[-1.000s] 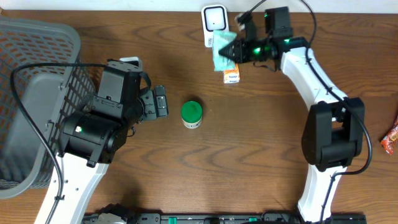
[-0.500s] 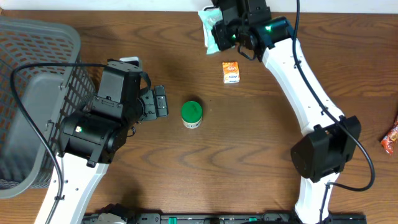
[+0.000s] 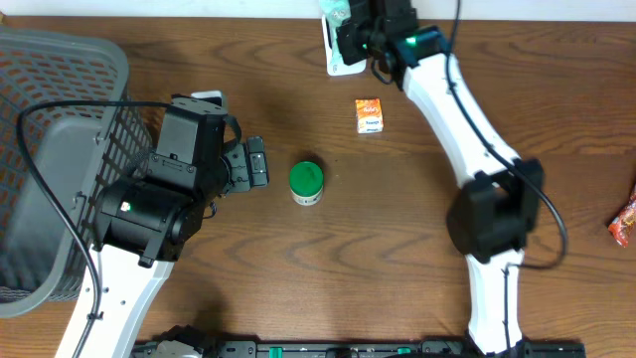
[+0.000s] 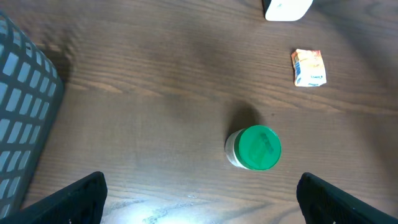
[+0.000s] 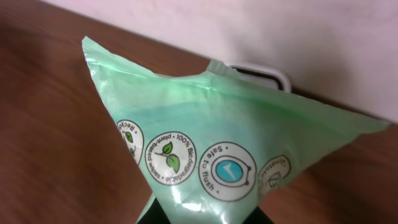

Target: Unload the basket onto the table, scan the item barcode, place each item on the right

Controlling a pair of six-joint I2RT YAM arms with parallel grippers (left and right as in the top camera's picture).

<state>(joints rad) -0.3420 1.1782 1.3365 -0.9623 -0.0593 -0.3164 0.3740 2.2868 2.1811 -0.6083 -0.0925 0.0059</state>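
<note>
two ways this scan can fail: pouch slips, or barcode faces away

right gripper is clamped narrow on the bottom corner of the pale green plastic pouch. it holds the pouch up at the far edge of the brown wooden table, right over the white boxy scanner. in the right wrist view the scanner rim peeks out just behind the pouch top.

risk 1: the grip is on one soft corner only. the film is floppy and the body fans out wide above the jaws. any quick wrist turn could let it sag, fold or slide out, and it would drop onto the scanner or the table.

risk 2: no barcode shows in any view. the side toward the wrist camera has only round eco badges. cannot tell if the code faces the scanner window. if it doesn't, no read, and a re-orient with that thin grip adds slip risk.

risk 3: crinkled glossy film could bend the code or throw glare, giving a misread.

risk 4: pouch and scanner are very close. a push forward could nudge the scanner.

left gripper is spread wide with nothing in it, near the green-lidded round jar, not touching. small orange carton lies between jar and scanner, low collision risk if the right arm drops.
</note>
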